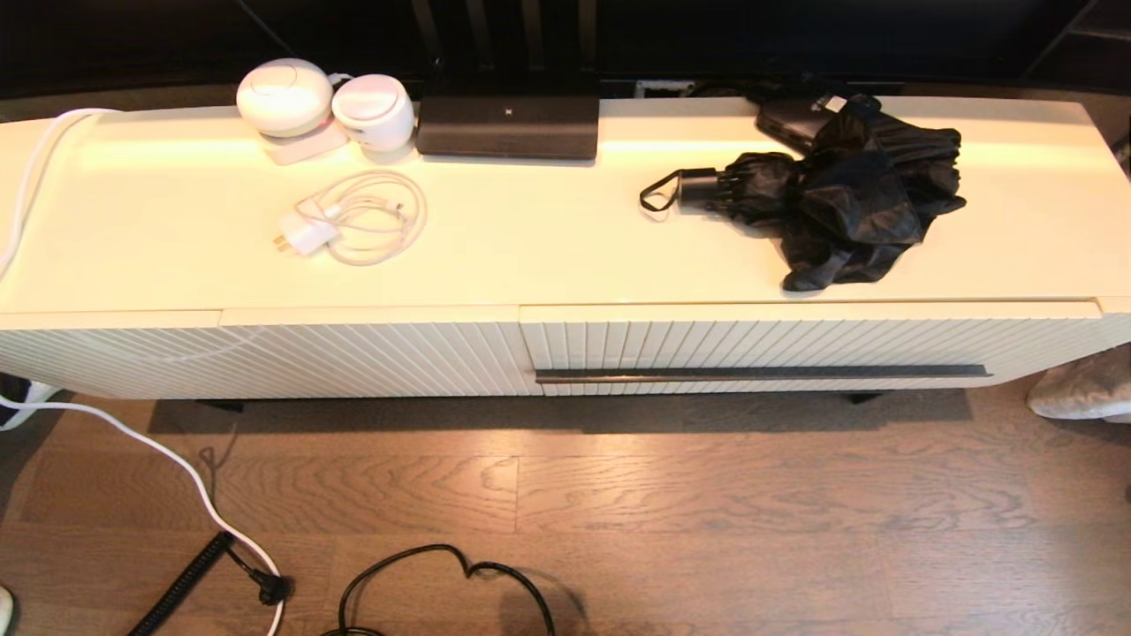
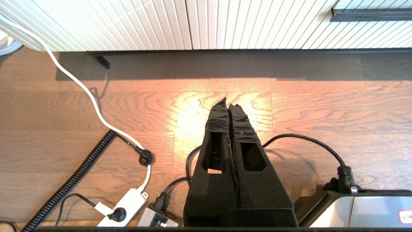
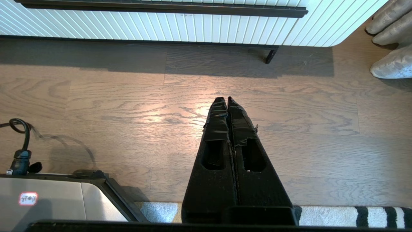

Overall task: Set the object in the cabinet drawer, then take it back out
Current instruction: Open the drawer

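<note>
In your head view, the black compact folding umbrella (image 1: 831, 199) with loose bunched fabric lies on the top of the long cream-white cabinet (image 1: 548, 256), in the upper right of the frame. Its short black cylindrical handle and wrist loop point toward the frame's centre. Its far end touches or overlaps a flat black box (image 1: 791, 119) at the cabinet's back edge.

Directly below the umbrella you see the wide cream-white drawer front with vertical ribs (image 1: 795, 349) and its long thin dark bar handle (image 1: 760, 374); the drawer is closed, flush with the diagonally ribbed panel (image 1: 265, 358) left of it.

Neither arm appears in your head view. Your left wrist view shows the left gripper (image 2: 228, 104) held high over the wooden floor (image 2: 322, 103), fingers pressed together with nothing between them, pointing toward the cabinet's base. Your right wrist view shows the right gripper (image 3: 225, 102) likewise clenched empty above the floor, with the drawer's bar handle along the upper edge of that frame.

A coiled white charger cable (image 1: 358, 216) rests on the cabinet top at centre left.
</note>
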`<state>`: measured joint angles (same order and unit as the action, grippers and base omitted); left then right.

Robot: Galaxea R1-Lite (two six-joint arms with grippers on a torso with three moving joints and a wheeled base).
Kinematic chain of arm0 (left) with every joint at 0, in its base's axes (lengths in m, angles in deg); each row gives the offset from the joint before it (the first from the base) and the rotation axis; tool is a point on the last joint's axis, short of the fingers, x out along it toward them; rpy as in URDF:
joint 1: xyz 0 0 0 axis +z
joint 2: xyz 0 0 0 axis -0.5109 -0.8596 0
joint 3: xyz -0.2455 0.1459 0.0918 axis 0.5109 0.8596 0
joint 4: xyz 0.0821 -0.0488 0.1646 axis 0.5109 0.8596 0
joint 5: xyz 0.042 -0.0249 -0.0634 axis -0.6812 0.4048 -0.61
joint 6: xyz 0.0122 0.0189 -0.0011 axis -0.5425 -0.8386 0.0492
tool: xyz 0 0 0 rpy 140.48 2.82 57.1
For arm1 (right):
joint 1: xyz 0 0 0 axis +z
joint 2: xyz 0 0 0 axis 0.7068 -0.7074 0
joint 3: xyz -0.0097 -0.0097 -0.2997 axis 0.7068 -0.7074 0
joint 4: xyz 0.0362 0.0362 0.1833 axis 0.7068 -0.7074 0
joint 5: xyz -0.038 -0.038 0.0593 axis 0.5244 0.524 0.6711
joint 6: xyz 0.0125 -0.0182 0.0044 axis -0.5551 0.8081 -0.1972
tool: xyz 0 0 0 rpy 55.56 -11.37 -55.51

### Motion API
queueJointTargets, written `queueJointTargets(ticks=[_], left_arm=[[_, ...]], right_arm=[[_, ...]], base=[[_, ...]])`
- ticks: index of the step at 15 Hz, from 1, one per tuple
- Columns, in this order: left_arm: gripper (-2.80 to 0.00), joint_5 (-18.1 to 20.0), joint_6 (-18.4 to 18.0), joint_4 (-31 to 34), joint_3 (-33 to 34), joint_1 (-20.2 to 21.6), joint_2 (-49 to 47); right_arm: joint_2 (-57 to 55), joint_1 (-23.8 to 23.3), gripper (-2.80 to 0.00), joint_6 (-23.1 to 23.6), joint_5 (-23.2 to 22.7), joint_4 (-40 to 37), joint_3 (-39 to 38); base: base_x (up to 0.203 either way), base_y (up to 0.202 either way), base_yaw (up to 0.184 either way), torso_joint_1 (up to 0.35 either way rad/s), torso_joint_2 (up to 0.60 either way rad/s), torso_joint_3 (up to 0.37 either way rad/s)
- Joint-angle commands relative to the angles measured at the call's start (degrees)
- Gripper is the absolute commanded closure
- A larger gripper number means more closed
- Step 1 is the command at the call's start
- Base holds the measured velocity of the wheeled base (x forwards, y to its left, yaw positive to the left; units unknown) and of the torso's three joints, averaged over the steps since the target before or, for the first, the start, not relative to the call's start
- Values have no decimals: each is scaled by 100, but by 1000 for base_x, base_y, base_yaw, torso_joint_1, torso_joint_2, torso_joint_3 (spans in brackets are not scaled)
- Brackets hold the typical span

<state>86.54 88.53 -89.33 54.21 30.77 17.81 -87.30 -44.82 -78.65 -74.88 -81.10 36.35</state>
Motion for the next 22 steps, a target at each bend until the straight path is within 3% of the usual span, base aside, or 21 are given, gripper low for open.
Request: queueJointTargets(ticks=[1, 14, 16, 18, 22], left_arm=[[0, -1, 2, -2, 2, -3, 0], [0, -1, 2, -2, 2, 0, 0], [0, -1, 2, -2, 2, 4, 0], [0, -1, 2, -2, 3, 4, 0], [0, -1, 2, -2, 2, 4, 0]], right_arm=[[1, 2, 0, 5, -5, -2, 0], [10, 2, 0, 32, 128, -46, 18], [-119, 2, 0, 55, 113, -170, 498], [-608, 2, 0, -37, 69, -598, 1490], [-2509, 11, 0, -343, 56, -963, 2698]], base=[[0, 0, 0, 0, 0, 0], [0, 0, 0, 0, 0, 0], [0, 0, 0, 0, 0, 0], [0, 0, 0, 0, 0, 0], [0, 0, 0, 0, 0, 0]])
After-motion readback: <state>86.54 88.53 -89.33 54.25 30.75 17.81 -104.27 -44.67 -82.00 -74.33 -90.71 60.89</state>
